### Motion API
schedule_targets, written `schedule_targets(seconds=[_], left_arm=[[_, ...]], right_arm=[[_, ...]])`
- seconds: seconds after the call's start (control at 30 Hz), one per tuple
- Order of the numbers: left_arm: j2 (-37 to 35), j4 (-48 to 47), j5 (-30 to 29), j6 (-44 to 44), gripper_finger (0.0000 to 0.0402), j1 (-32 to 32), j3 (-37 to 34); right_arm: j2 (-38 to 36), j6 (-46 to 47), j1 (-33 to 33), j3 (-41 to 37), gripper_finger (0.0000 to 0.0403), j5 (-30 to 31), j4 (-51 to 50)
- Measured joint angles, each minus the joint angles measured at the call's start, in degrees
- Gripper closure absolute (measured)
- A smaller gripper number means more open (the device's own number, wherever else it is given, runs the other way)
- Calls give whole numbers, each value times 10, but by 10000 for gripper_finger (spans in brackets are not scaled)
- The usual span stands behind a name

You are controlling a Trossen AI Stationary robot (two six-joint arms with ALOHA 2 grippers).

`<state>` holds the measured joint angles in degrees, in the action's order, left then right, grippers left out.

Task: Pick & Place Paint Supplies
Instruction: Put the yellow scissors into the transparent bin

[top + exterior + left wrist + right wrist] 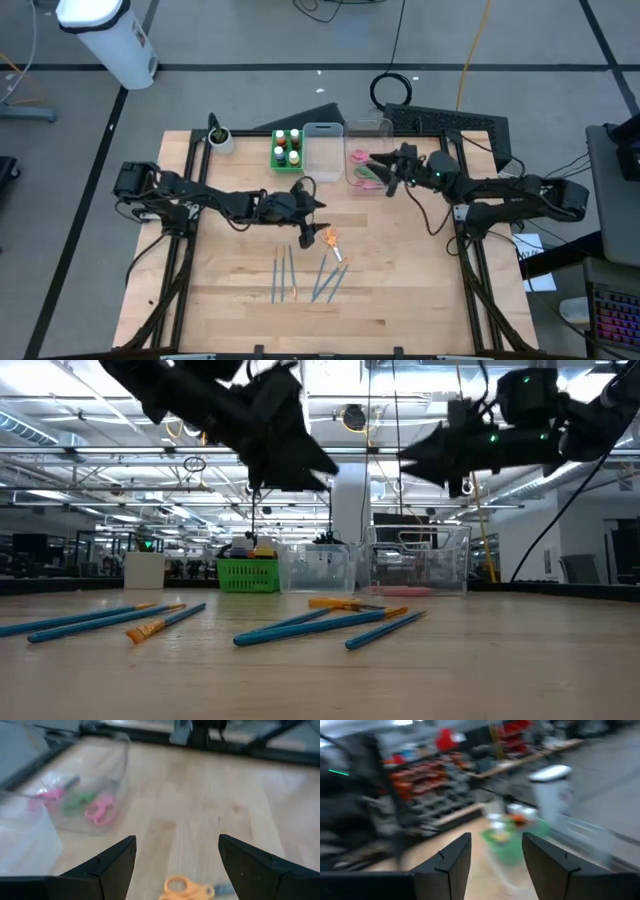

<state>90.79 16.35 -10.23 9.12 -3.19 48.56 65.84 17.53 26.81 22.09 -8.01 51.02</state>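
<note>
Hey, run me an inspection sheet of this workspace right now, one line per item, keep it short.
Surface: wooden table, bare at its near edge.
Job's things: brushes and orange scissors lie loose mid-table; pink and green scissors in a clear bin; paint bottles in the green tray.
Clutter: second clear bin; white cup at the far left corner.
Claws: left claw open, above the orange scissors; right claw open, over the scissors bin.
Cables: coiled black cable on the floor behind the table.
Surroundings: white cylinder on the floor, far left; shelving in the room beyond.
</note>
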Motion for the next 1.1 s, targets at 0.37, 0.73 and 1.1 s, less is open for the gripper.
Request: schedule_targets(seconds=[0.37, 0.73, 1.1], left_arm=[[165, 10, 91, -170, 136, -10, 0], [193, 23, 130, -158, 203, 8, 1], [194, 18, 111, -83, 321, 37, 0]], right_arm=[[-47, -18, -66, 0, 237, -26, 9], [-47, -39, -70, 0, 238, -26, -7], [-47, -37, -70, 0, 238, -24, -7]])
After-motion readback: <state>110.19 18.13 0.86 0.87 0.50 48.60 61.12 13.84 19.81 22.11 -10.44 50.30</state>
